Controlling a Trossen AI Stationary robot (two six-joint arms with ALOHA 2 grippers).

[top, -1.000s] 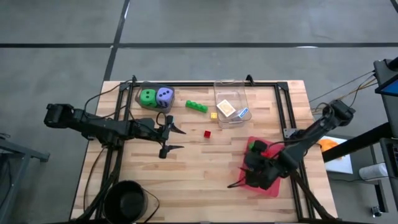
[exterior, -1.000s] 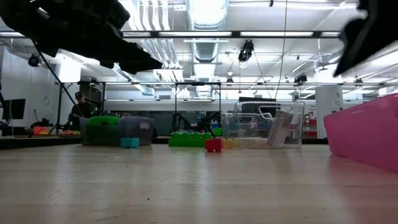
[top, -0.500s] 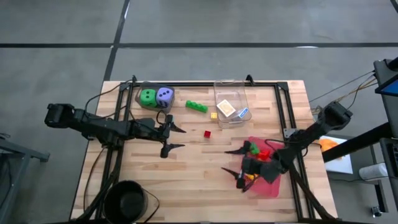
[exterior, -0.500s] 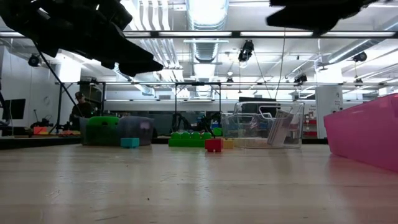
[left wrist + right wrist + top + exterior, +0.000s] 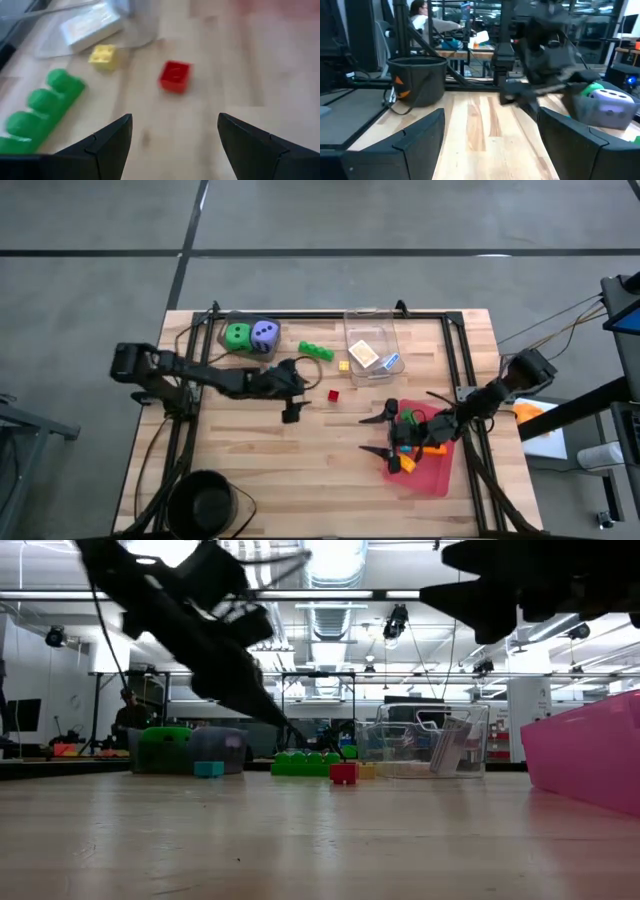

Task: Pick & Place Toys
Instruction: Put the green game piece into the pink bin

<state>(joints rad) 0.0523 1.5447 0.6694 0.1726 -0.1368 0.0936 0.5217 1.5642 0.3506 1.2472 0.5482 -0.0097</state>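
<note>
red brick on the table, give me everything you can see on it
The red brick is a small, roughly cube-shaped block, plastic by its look, with a shallow square recess on its top face in the left wrist view. It sits flat on the bare wooden table, apart from everything: the yellow brick and the clear plastic box lie beyond it, the long green brick off to one side. The open left gripper hovers close by, aimed at it, not touching.

The high view looks straight down on the whole table (image 5: 250, 470). The low view sits at tabletop height, facing level across it into the room. Each wrist view looks close past its own fingers. The red brick (image 5: 333, 395) shows in the high, low and left wrist views.
</note>
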